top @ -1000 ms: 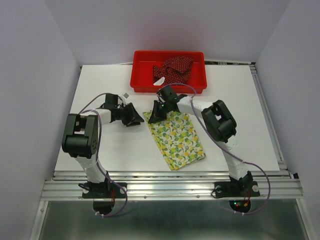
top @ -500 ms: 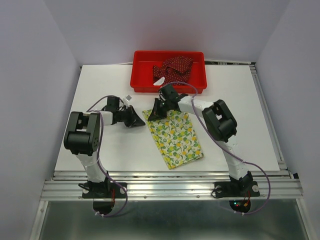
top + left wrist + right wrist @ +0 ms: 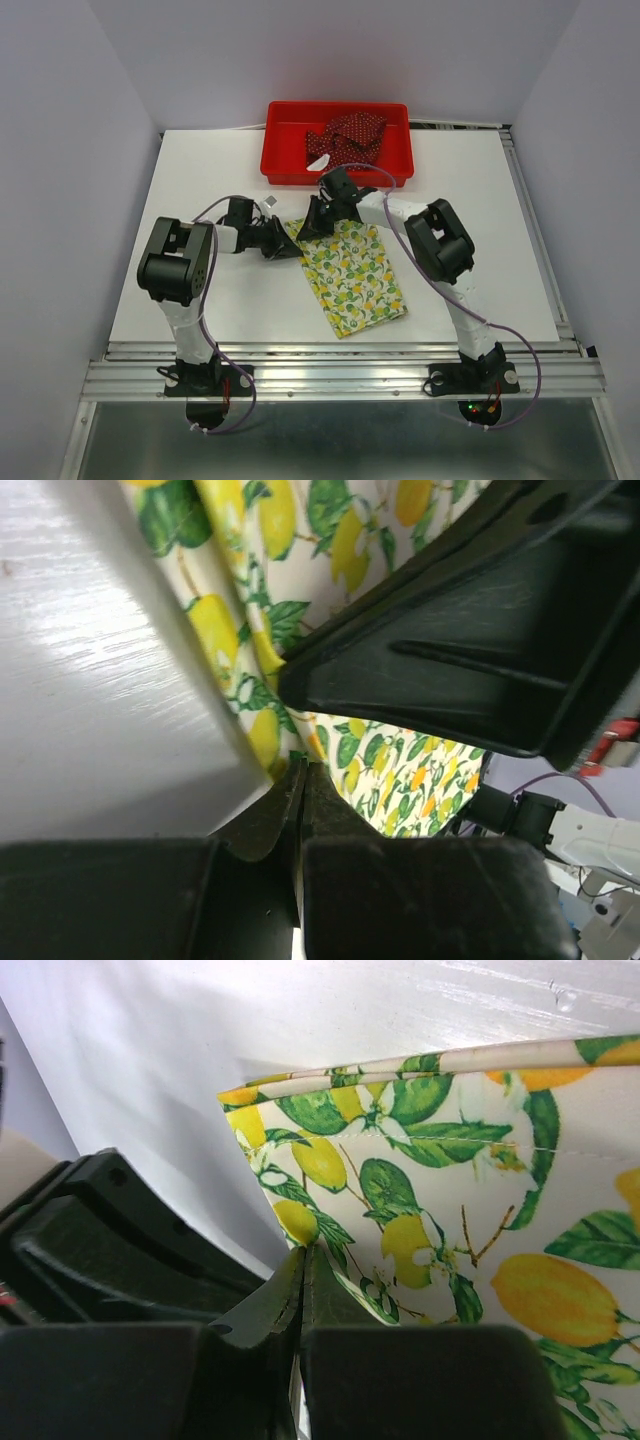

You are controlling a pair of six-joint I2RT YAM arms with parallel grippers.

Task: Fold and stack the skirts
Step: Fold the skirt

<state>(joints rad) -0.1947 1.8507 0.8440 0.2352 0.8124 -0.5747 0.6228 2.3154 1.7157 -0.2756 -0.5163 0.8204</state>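
Observation:
The cream lemon skirt (image 3: 355, 275) lies flat on the white table (image 3: 220, 300), mid-centre. My right gripper (image 3: 308, 230) is shut on its far left corner; in the right wrist view the jaws (image 3: 303, 1250) pinch the cloth's edge (image 3: 400, 1200). My left gripper (image 3: 294, 248) is shut at the skirt's left edge just below that corner; in the left wrist view its tips (image 3: 300, 765) meet the hem (image 3: 250, 650), with a sliver of cloth between them. The dark red dotted skirt (image 3: 347, 135) lies crumpled in the red tray (image 3: 285, 165).
The red tray stands at the back centre of the table, just behind the right gripper. The two grippers are close together, and the right one fills the upper right of the left wrist view (image 3: 480, 630). Grey walls enclose the table on three sides.
My left gripper has moved right, from bare table to the skirt's left edge. The right gripper has stayed at the corner. The skirt has shifted slightly left.

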